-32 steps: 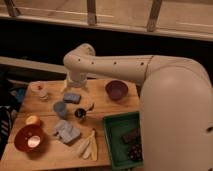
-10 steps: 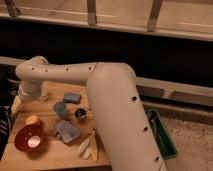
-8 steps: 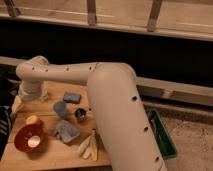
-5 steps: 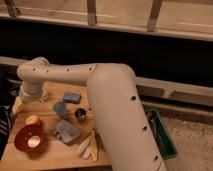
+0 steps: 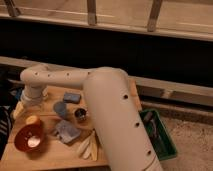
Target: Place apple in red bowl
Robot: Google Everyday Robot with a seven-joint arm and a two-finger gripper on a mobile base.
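Note:
The apple is a small yellow-orange fruit resting on the wooden table, just above the rim of the red bowl. The bowl sits at the table's front left and has a pale glare spot inside. My arm sweeps across the view from the lower right to the left. My gripper is at the far left of the table, just above and left of the apple, mostly hidden behind the wrist.
A blue sponge, a blue cup, a metal can, a grey-blue cloth and pale banana-like pieces lie on the wooden table. A green bin stands at the right. My arm hides the table's right part.
Since three seconds ago my arm has swung left, to the table's left edge near the apple, now hiding the maroon bowl. Over the last second it has hardly moved.

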